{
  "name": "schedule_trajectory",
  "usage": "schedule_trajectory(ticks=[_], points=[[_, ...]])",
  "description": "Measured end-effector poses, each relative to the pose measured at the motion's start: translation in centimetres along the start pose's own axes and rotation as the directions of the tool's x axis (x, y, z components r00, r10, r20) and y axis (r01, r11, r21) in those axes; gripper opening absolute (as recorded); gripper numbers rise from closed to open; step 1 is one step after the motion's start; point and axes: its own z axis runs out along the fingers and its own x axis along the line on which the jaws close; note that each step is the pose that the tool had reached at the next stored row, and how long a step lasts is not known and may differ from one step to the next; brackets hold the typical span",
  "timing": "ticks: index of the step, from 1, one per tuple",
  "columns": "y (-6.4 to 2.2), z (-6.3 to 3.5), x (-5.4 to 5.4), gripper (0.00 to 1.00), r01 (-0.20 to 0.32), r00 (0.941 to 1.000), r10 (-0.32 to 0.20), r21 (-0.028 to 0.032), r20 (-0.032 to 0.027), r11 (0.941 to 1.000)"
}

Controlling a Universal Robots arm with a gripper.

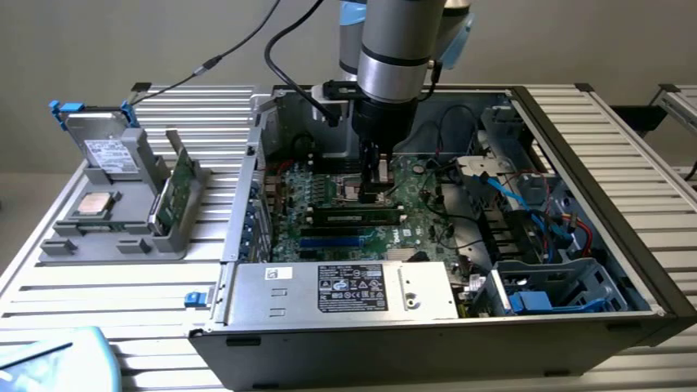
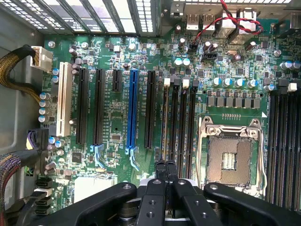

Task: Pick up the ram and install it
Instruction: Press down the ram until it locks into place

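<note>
Gripper (image 1: pixel 376 194) low inside the computer case (image 1: pixel 436 359), fingers (image 2: pixel 160 172) pressed together, at the top edge of the ram (image 1: pixel 351 217), upright in a slot near the green board's (image 2: pixel 113 127) middle.

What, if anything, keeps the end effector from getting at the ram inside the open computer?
Probably nothing, so yes: the end effector hangs right over the ram, which stands in a slot on the motherboard. The case is open, and the cables lie off to the exterior view's right.
</note>
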Motion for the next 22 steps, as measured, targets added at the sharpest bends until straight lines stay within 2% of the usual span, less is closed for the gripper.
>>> schedule_trajectory(ticks=[4,10,19,22], points=[[-0.15,-0.01,0.0,0.11,0.0,1.0,0.0,-0.0001,-0.0001,1.0],[-1.83,-0.08,0.3,0.11,0.0,1.0,0.0,-0.001,0.0006,1.0],[-2.11,1.44,0.2,0.11,0.0,1.0,0.0,-0.0011,0.0005,1.0],[-2.11,1.47,0.2,0.11,0.0,1.0,0.0,-0.0012,0.0004,1.0]])
